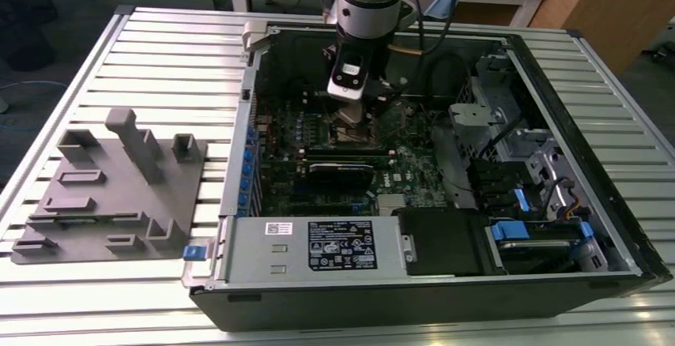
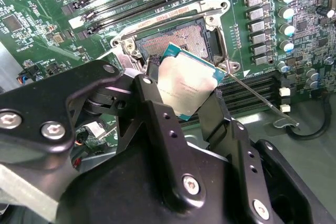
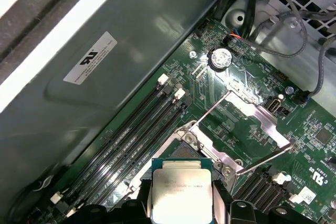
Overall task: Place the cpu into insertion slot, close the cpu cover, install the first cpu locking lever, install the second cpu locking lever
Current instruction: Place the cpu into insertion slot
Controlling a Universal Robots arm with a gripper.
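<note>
My gripper (image 2: pixel 185 86) is shut on the cpu (image 2: pixel 186 80), a flat square chip with a pale metal top held tilted between the black fingers. The cpu (image 3: pixel 182 190) hangs just above and slightly to one side of the insertion slot (image 2: pixel 176 38), whose pin field lies bare inside a silvery rim. The cpu cover (image 3: pixel 252 121) stands swung open beside the slot (image 3: pixel 185 149). Two thin locking levers (image 3: pixel 210 109) (image 3: pixel 262 161) are raised and unlatched. In the exterior view the gripper (image 1: pixel 353 118) is deep inside the open computer case, over the green board (image 1: pixel 316 137).
Long black memory slots (image 3: pixel 131 135) run beside the socket, with a coin battery (image 3: pixel 221 57) and cables (image 3: pixel 294 35) nearby. The case walls (image 1: pixel 548 85), a power supply (image 1: pixel 316 245) and drive bays (image 1: pixel 527 164) enclose the board. A grey fixture plate (image 1: pixel 106 184) lies at the exterior view's left.
</note>
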